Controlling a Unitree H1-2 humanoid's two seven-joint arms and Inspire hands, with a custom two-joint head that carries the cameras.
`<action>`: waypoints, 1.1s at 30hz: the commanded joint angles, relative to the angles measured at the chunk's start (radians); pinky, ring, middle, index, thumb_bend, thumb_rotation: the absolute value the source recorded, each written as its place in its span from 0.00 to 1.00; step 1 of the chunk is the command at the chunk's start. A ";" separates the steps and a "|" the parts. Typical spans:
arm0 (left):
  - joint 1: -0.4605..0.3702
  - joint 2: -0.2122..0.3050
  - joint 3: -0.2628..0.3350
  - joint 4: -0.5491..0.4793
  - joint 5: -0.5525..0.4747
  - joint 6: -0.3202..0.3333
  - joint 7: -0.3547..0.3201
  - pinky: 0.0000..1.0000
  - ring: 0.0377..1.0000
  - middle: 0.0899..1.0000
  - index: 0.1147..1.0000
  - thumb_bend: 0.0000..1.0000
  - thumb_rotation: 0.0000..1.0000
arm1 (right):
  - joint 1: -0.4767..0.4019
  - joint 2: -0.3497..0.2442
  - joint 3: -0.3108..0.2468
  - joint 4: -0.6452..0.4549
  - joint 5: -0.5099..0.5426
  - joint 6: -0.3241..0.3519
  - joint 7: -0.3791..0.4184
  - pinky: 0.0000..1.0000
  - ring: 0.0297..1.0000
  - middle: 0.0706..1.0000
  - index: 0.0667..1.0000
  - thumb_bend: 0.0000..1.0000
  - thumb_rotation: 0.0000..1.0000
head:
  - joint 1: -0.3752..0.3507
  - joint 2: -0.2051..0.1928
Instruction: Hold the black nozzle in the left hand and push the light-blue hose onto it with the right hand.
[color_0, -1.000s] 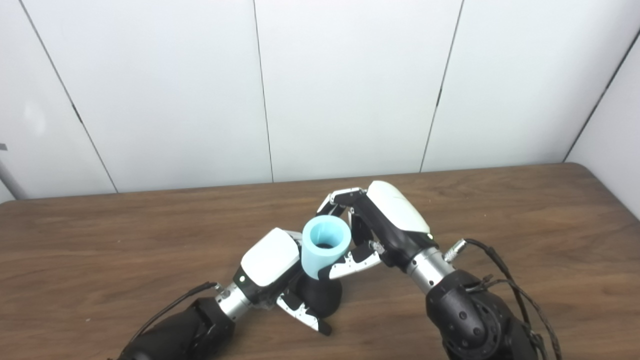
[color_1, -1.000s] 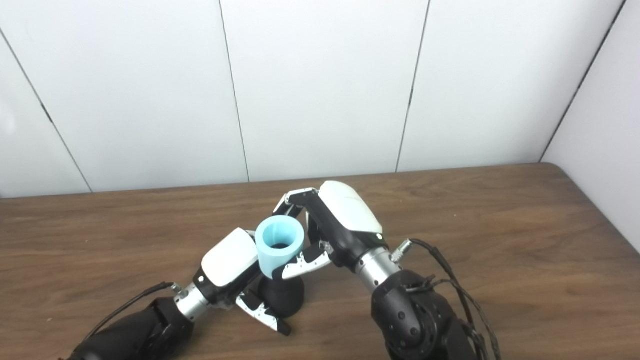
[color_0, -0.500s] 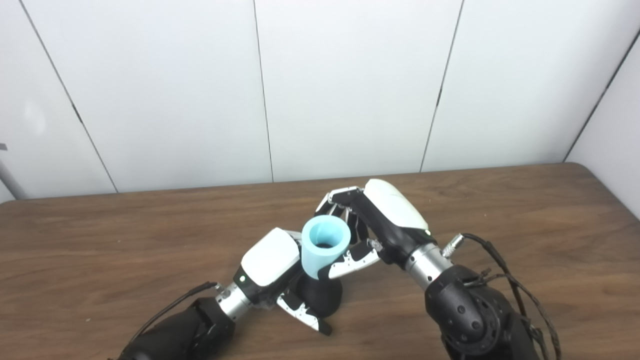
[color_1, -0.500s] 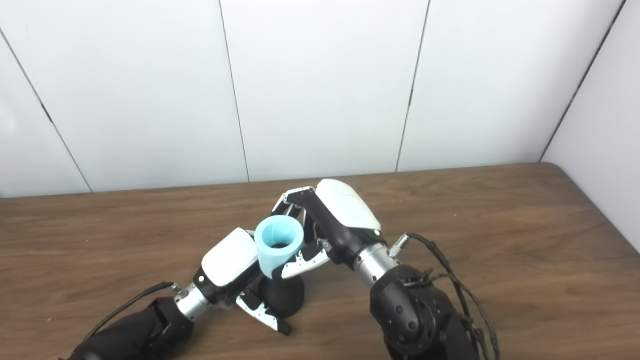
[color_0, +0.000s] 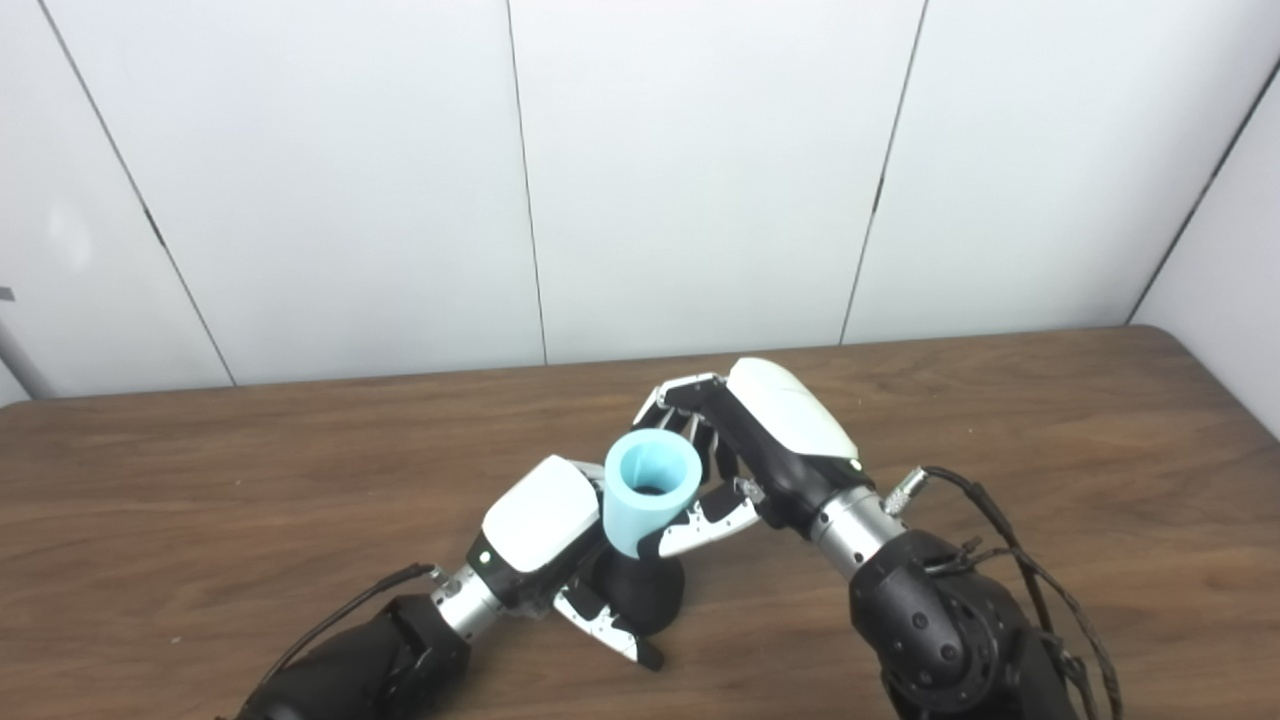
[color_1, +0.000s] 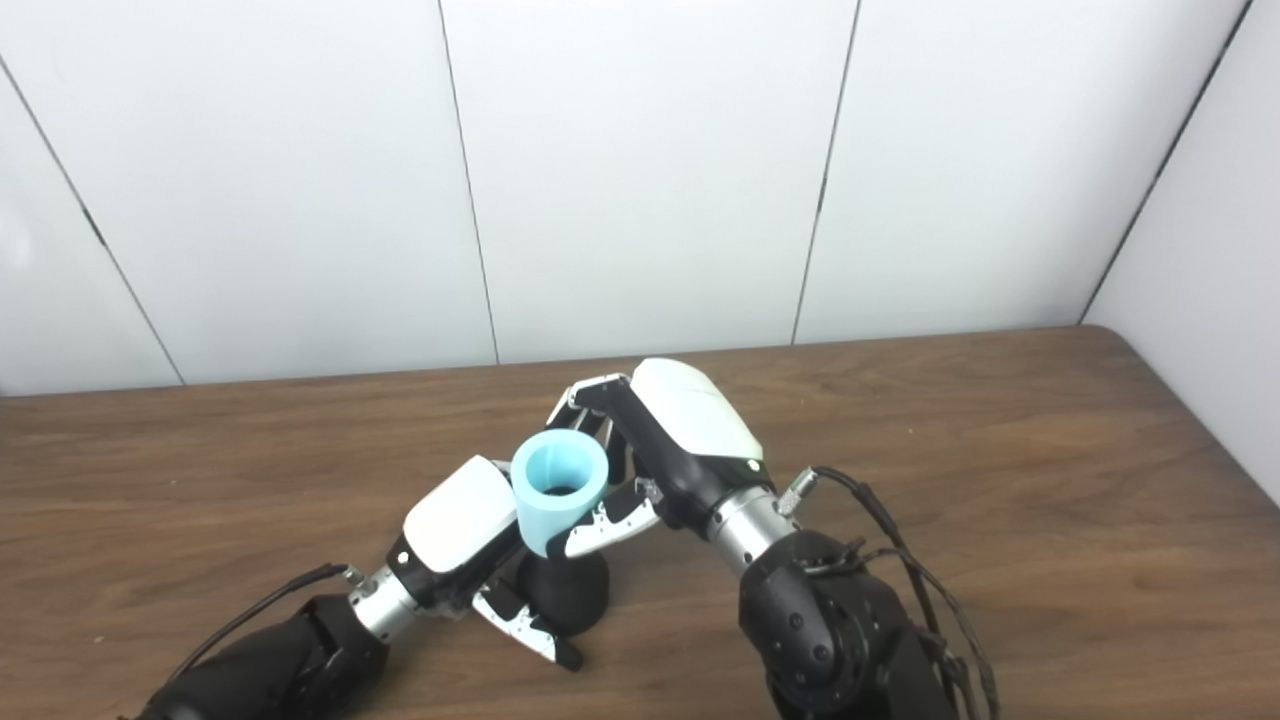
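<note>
The black nozzle (color_0: 640, 595) stands on the brown table (color_0: 200, 500), its wide base down. My left hand (color_0: 545, 540) is shut on it from the left, thumb curled round the front of the base. The light-blue hose (color_0: 648, 490) sits upright over the nozzle's top, its open end facing up with a dark inside showing. My right hand (color_0: 745, 450) is shut on the hose from the right and behind, thumb (color_0: 700, 525) across the hose's lower front. In the right eye view the hose (color_1: 558, 490) and nozzle (color_1: 565, 600) stand the same way.
The table's back edge meets a white panelled wall (color_0: 700, 170). A second wall (color_0: 1230, 250) closes the right side by the table's rounded corner. Cables (color_0: 990, 540) hang off the right wrist, and one (color_0: 340, 610) trails from the left forearm.
The right arm and hand have shifted slightly. The hose, nozzle and left hand stay where they were.
</note>
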 joint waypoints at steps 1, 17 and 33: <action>0.224 -0.089 -0.086 0.076 0.005 -0.004 0.011 0.41 0.45 0.46 0.39 0.52 0.00 | -0.045 -0.001 0.000 -0.036 -0.093 0.025 0.037 0.34 0.42 0.48 0.54 0.97 0.29 | -0.001 0.001; 0.225 -0.086 -0.085 0.071 0.001 -0.004 0.005 0.41 0.45 0.46 0.39 0.52 0.00 | -0.037 0.020 -0.012 -0.043 -0.120 0.010 0.068 0.32 0.43 0.52 0.60 1.00 0.36 | -0.001 0.002; 0.225 -0.087 -0.089 0.073 -0.016 -0.004 0.007 0.42 0.46 0.46 0.39 0.52 0.00 | -0.017 0.004 -0.079 -0.111 -0.058 0.031 0.171 0.43 0.62 0.91 0.94 1.00 0.55 | 0.000 0.001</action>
